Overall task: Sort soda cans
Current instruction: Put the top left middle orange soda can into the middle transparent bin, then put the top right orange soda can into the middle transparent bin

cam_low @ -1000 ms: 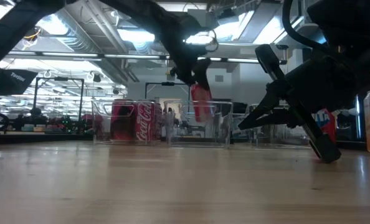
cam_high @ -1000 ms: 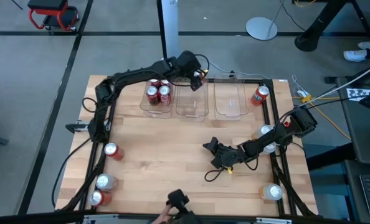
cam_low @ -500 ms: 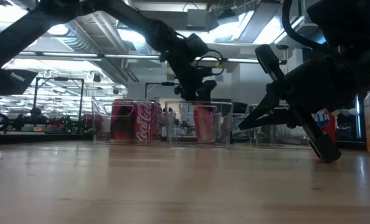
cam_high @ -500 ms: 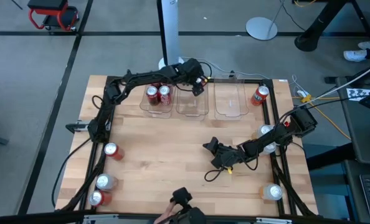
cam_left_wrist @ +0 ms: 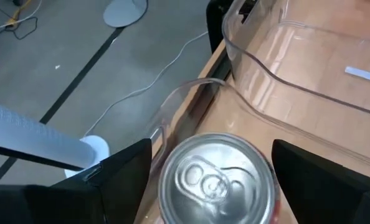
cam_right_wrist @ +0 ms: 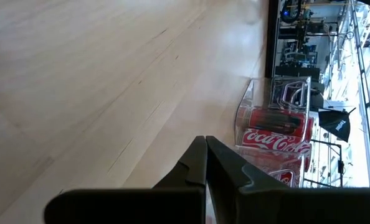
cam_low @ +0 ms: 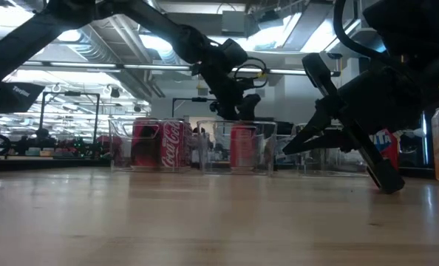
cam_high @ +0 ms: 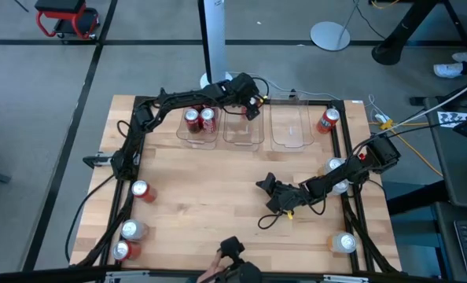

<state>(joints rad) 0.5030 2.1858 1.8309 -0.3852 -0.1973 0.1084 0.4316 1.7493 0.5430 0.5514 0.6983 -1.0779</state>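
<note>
My left gripper [cam_high: 250, 108] is at the table's far side over the middle clear bin [cam_high: 243, 135], open around a red soda can [cam_low: 243, 148] whose silver top [cam_left_wrist: 216, 177] fills the left wrist view. Four red cans [cam_high: 200, 119] stand in the left bin. The right bin [cam_high: 290, 130] holds nothing. Loose cans stand at the left edge [cam_high: 141, 189] [cam_high: 131, 229], the far right corner [cam_high: 328, 120] and the right side [cam_high: 336, 167] [cam_high: 343, 242]. My right gripper [cam_high: 265, 186] waits low over the table's middle right, shut [cam_right_wrist: 205, 146] and holding nothing. My left gripper has let go of the red can, its open fingers around the can's top, coming from above and pointing down. The can stands upright with its base on the middle bin's floor [cam_low: 243, 168].
The three clear bins sit in a row along the far edge. A dark frame runs along the table's left and right sides. A hand and a dark object [cam_high: 230, 253] show at the near edge. Bare wood lies between the bins and my right gripper.
My left gripper has moved down and slightly toward the near edge, lowering the red can from a tilted hang above the middle bin until it stands upright on the bin's floor. In the last half second it has kept still.
</note>
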